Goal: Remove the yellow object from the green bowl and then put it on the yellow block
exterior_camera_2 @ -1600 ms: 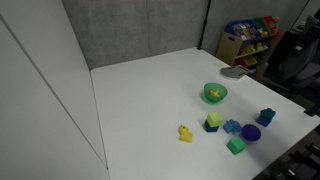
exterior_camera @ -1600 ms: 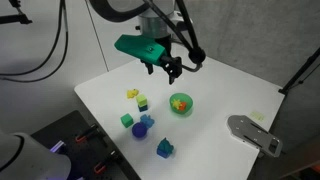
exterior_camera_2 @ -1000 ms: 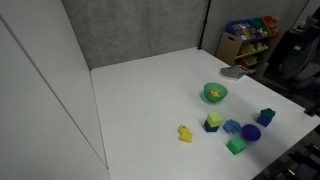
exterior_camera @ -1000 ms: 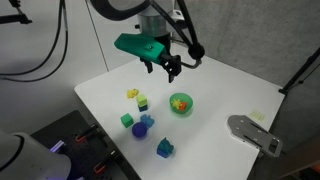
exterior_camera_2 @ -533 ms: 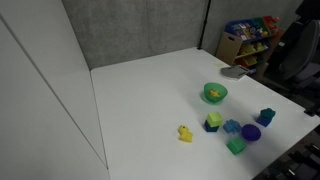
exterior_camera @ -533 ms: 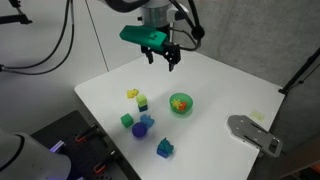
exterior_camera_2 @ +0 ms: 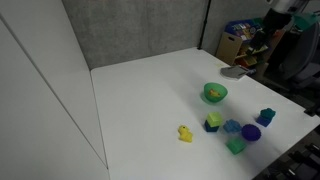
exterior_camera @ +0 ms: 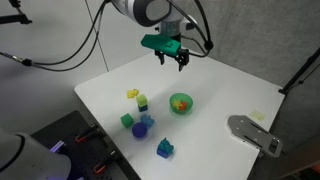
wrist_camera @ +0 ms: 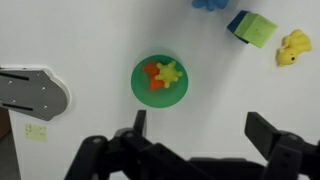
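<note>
Here the yellow object [wrist_camera: 171,72] lies inside the green bowl [wrist_camera: 160,103], against an orange-red piece [wrist_camera: 151,76]. The bowl stands on the white desk [wrist_camera: 80,35]. The gripper [wrist_camera: 195,128] hangs high above, jaws spread wide and empty. In the wrist view the bowl sits beyond the fingertips, off toward the picture-left finger, so the descent likely needs a sideways shift first.
</note>
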Action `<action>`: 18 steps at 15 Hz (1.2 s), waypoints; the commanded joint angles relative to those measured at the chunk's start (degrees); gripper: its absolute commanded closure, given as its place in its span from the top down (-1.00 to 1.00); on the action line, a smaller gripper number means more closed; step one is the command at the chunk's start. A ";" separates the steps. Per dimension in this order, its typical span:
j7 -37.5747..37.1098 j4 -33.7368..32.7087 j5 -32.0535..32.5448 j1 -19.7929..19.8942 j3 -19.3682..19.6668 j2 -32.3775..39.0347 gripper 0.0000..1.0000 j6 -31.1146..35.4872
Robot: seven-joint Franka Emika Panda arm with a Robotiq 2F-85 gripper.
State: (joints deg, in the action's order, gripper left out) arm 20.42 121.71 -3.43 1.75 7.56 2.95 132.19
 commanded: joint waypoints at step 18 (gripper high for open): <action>-11.91 -34.15 -0.90 5.38 -4.57 44.71 1.00 -1.64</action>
State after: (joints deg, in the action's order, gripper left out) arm 11.13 93.47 -4.57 6.01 4.09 43.46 132.95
